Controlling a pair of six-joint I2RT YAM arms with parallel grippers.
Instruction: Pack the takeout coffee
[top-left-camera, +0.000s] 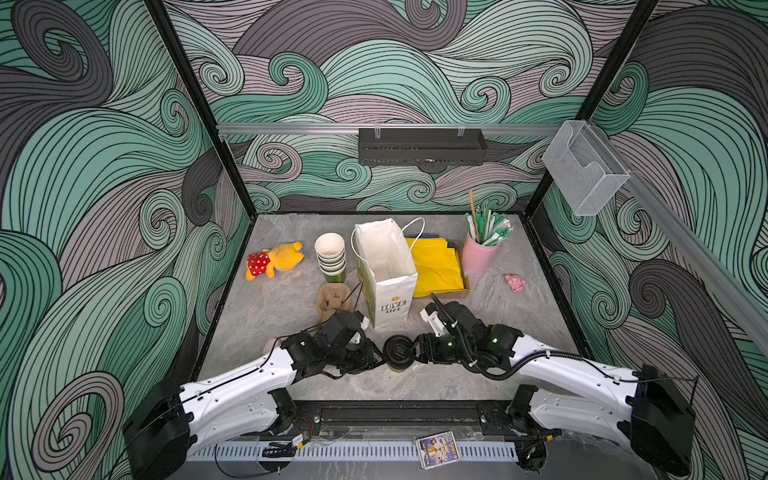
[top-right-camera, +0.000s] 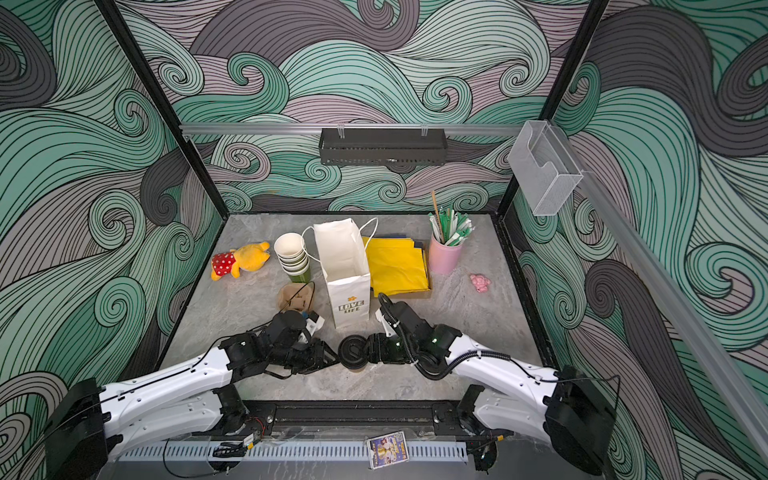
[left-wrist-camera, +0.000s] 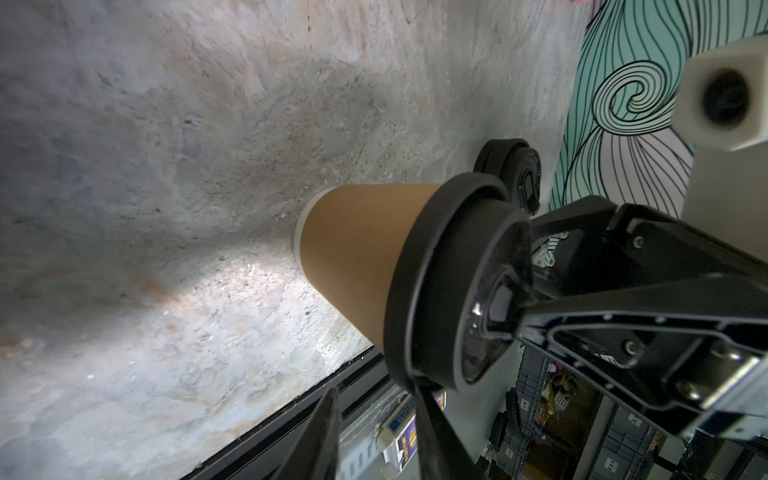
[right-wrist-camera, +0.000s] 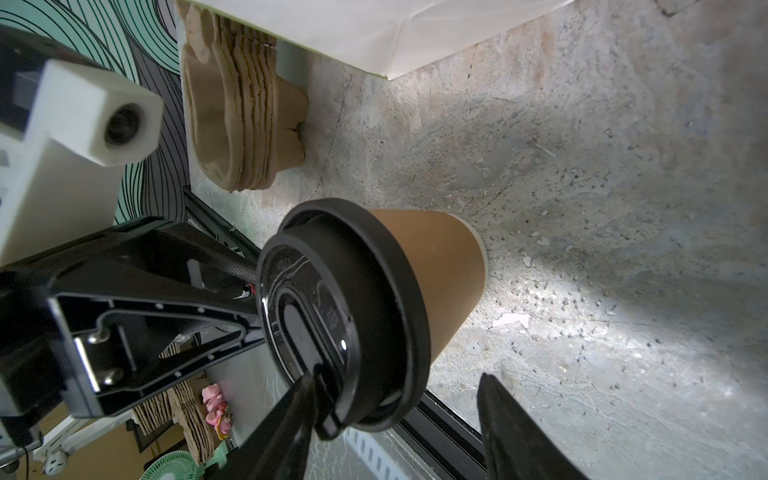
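Takeout coffee (top-left-camera: 398, 353): tan cup with a black sip lid, upright on the tabletop (top-left-camera: 270, 307) at front centre, just in front of the paper bag (top-left-camera: 392, 309). Only this one lidded cup is clearly seen.

Both arms meet at its lid.
- Left gripper (left-wrist-camera: 376, 390): fingers narrow, nothing between them, one tip against the lid rim.
- Right gripper (right-wrist-camera: 399, 376): fingers wide, one across the lid top, the other clear of the cup wall. Not clamped.

Judgement: the cup is being steadied ahead of a lift. Better to close lightly on the paper body just under the lid. Keep it plumb, clear the bag's rim, then lower it straight in.

Containers:
- Bag stands open and looks empty.
- Nested cups (top-left-camera: 331, 257) are lidless, and the top one is empty.
- Pink pot (top-left-camera: 478, 257) holds straws.
- Pulp carriers (top-left-camera: 332, 297) are stacked beside the bag.
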